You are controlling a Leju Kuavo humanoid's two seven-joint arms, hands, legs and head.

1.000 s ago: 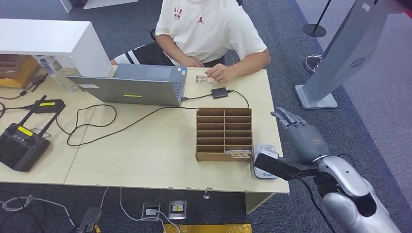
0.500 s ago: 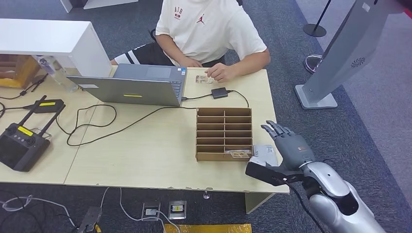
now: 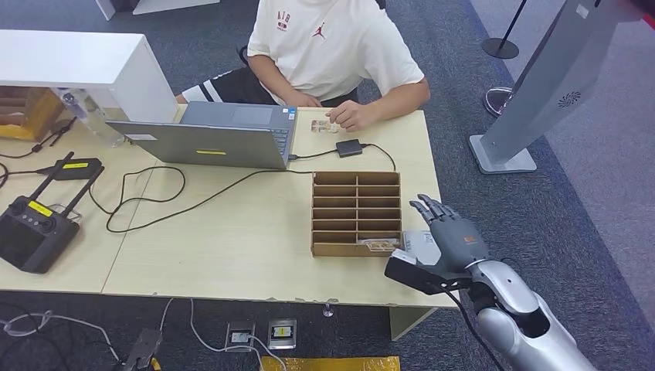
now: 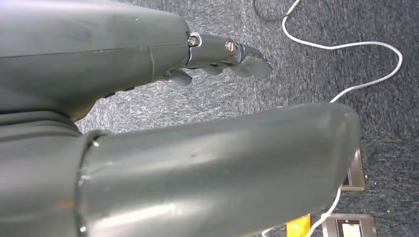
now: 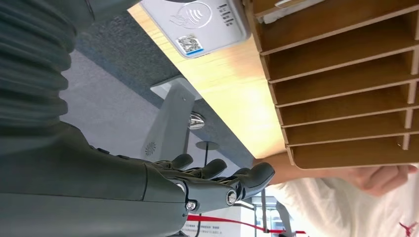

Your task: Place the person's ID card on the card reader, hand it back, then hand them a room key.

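The ID card [image 3: 324, 126] lies on the far edge of the desk, with the person's hand [image 3: 351, 116] resting beside it. A white card reader [image 3: 415, 240] sits at the desk's front right corner; in the right wrist view the reader [image 5: 197, 19] shows a contactless symbol and a code sticker. My right hand [image 3: 452, 239] hovers over it, fingers [image 5: 222, 177] straight and apart, holding nothing. A wooden slotted box [image 3: 356, 212] stands left of the reader, and cards [image 3: 377, 245] lie in its front right slot. My left hand [image 4: 197, 148] hangs over the floor, holding nothing.
An open laptop [image 3: 208, 139] and a black adapter [image 3: 348, 148] with cables [image 3: 154, 205] occupy the desk's middle and back. A black remote controller [image 3: 31, 228] lies at the left. A grey kiosk stand [image 3: 541, 85] rises on the carpet to the right.
My right hand has moved left and nearer the desk's front, from beside the right edge to above the card reader. The person and the card stay put.
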